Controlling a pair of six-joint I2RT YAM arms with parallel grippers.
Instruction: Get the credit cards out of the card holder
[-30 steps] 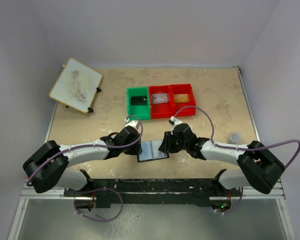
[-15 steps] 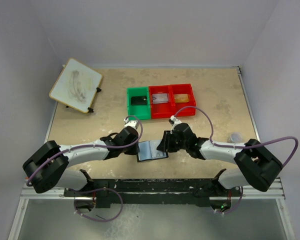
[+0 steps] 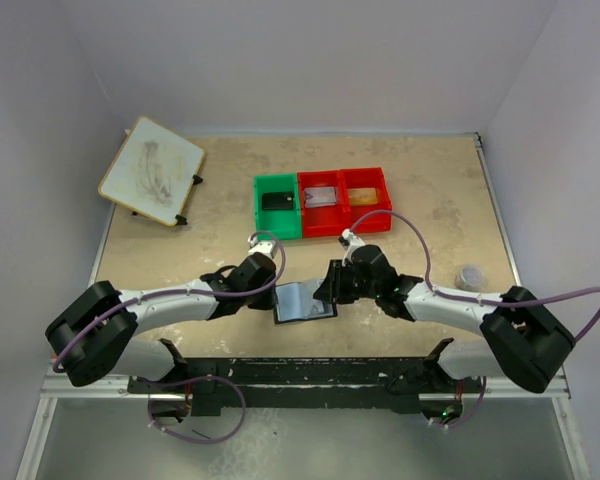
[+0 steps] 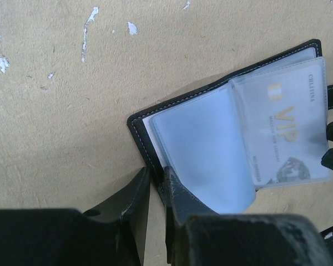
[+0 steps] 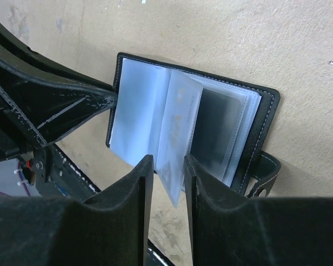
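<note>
Pale lilac walls (image 3: 280,60) enclose a beige, speckled table (image 3: 430,190).

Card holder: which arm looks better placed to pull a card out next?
Probably right: the right gripper straddles a card sleeve, while the left gripper pinches the holder at its edge.

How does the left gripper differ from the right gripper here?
The left gripper has its fingers almost shut; the right gripper has them wider apart. The left gripper pinches the card holder by its cover edge; the right gripper straddles a clear sleeve. Both reach the open holder.
</note>
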